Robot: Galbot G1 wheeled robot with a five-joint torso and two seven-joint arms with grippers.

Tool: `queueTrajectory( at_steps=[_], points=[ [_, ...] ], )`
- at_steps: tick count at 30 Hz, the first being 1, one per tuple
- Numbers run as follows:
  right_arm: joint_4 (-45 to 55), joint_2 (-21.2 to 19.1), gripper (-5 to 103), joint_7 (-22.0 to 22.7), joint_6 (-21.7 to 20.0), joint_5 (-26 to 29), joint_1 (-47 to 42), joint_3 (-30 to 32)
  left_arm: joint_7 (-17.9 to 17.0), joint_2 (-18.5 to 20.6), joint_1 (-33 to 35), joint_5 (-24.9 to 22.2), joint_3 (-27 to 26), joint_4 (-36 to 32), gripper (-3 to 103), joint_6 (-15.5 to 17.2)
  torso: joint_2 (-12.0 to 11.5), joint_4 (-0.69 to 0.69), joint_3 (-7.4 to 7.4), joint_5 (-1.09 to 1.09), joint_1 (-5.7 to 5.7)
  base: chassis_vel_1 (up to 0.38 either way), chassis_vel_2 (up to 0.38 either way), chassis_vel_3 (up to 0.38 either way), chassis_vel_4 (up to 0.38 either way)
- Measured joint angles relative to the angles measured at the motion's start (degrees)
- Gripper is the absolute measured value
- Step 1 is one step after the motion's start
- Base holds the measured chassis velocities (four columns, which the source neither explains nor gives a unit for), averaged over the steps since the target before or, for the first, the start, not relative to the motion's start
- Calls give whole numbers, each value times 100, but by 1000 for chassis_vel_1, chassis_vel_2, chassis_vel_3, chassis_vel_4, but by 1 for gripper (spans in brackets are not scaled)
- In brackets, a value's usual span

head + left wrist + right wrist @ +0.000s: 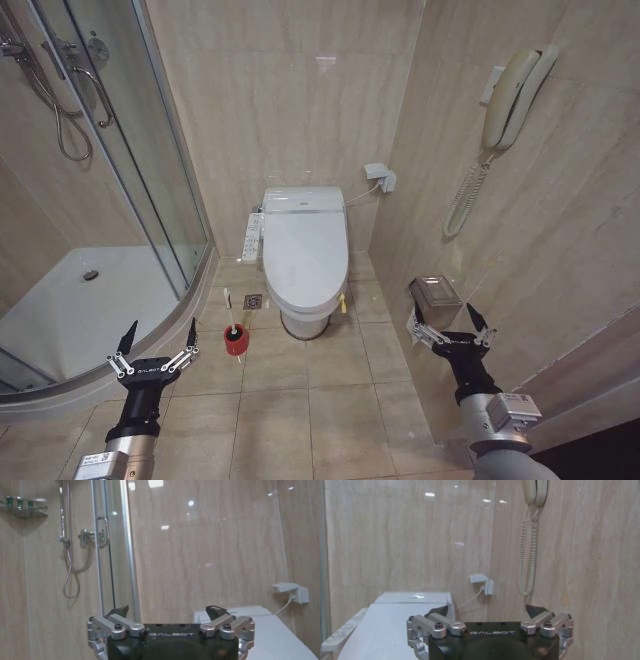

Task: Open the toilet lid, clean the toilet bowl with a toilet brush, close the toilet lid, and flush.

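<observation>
The white toilet lid [305,250] lies shut over the toilet bowl [304,322] against the back wall, with a yellow-green strap [344,297] at its right edge and a white button panel [252,237] on its left side. The lid also shows in the wrist views [280,637] [390,626]. The toilet brush [230,312] stands by its thin white handle in a small red holder [236,341] on the floor, left of the bowl. My left gripper [157,338] is held open and level, well above the floor, left of the holder. My right gripper [450,318] is open by the right wall.
A glass shower enclosure [120,180] with a white tray [70,310] fills the left. A wall phone [512,95] with a coiled cord and a metal paper holder [434,291] sit on the right wall. A floor drain [253,301] lies beside the bowl. A wall socket [381,176] is behind the toilet.
</observation>
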Motion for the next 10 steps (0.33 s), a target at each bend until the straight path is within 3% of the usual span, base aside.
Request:
queueTrajectory(
  at_steps=[10],
  points=[
    [0, 0, 100, 0, 0, 0, 0, 0, 0, 0, 0, 0, 0, 0, 100, 0, 0, 0, 0, 0, -1, 0, 0, 0, 0]
  ],
)
